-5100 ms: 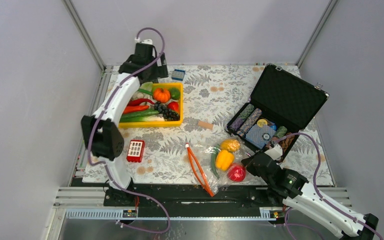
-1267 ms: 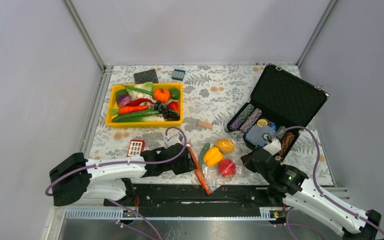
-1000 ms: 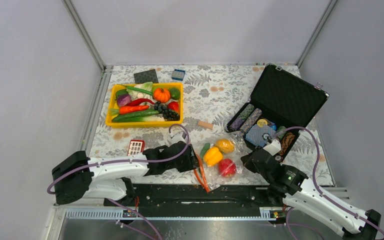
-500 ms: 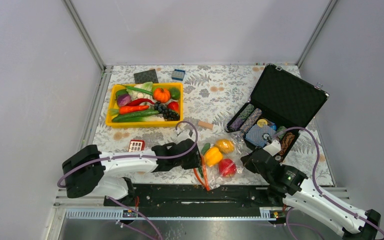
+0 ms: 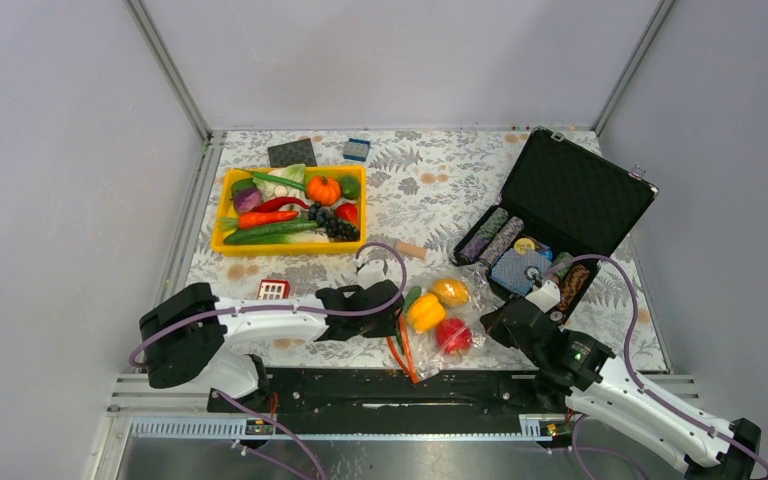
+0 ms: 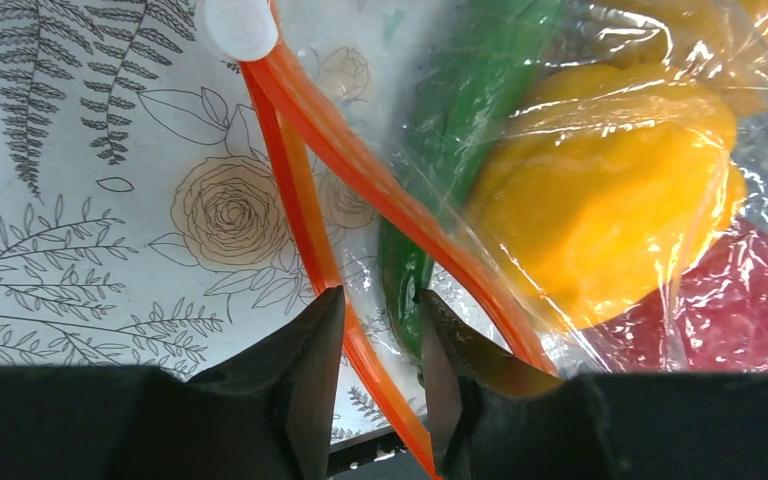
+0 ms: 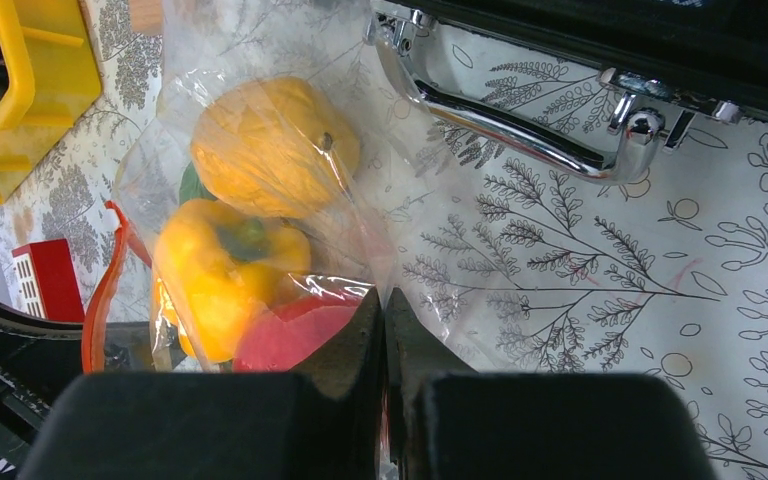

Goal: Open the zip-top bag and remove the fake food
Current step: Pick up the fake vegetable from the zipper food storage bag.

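Note:
The zip-top bag (image 5: 438, 318) lies at the table's near edge, and its orange zip strip (image 6: 300, 190) is parted into two bands. Inside it are fake food pieces: a yellow pepper (image 6: 600, 210), a red apple (image 6: 740, 300), a yellow-orange fruit (image 7: 270, 145) and a green piece (image 6: 460, 140). My left gripper (image 6: 375, 305) is at the bag's mouth. Its jaws stand a little apart, with the near zip band running between them. At the opposite end, my right gripper (image 7: 383, 300) is shut on the bag's clear plastic, beside the apple (image 7: 290, 335).
A yellow tray (image 5: 362, 215) of other fake produce stands at the back left. An open black case (image 5: 570, 190) with chip rolls is at the right, its chrome handle (image 7: 520, 135) close to the bag. A small red block (image 5: 273, 290) lies left of my left gripper.
My left arm has come down from the back of the table to the bag's mouth, and its jaws have narrowed around the near zip band. The right gripper has stayed put, but the food in the bag has shifted a little left.

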